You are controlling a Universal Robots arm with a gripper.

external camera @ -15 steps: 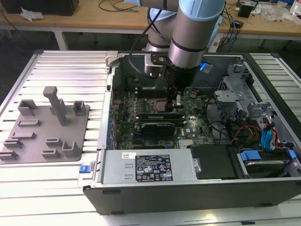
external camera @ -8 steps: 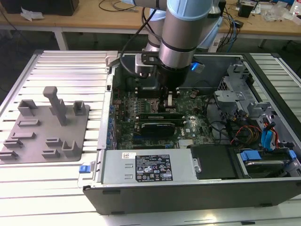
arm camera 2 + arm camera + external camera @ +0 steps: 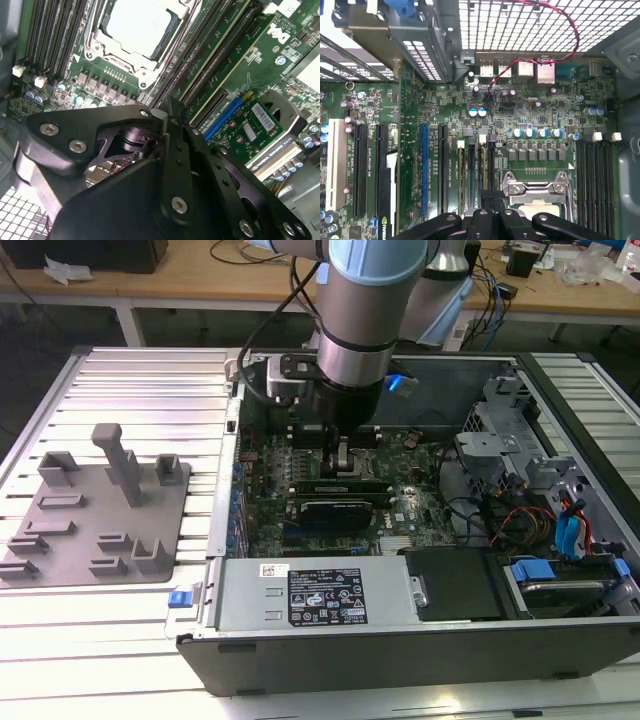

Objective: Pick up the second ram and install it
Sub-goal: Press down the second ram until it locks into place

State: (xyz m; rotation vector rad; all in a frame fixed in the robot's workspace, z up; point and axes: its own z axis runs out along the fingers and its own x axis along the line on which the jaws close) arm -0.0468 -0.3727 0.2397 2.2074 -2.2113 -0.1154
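My gripper [image 3: 345,455] reaches down into the open computer case [image 3: 215,540], onto the motherboard [image 3: 535,115]. Its black fingers are shut, and their tips rest on the memory slots [image 3: 470,170] beside the CPU socket [image 3: 536,192]. In the first wrist view the second ram [image 3: 483,167] shows as a thin edge-on strip standing in a slot. It runs under the tips of my gripper [image 3: 492,197]. In the second wrist view my gripper [image 3: 162,115] has its tips pressed together at the slots [image 3: 210,55] beside the CPU socket [image 3: 137,27]. The tips do not pinch the strip.
A black graphics card [image 3: 340,508] sits in the case just in front of the gripper. The power supply [image 3: 320,595] and drive bays [image 3: 560,530] fill the case's near side and the exterior view's right. A grey fixture plate [image 3: 95,510] lies on the slatted table at the exterior view's left.
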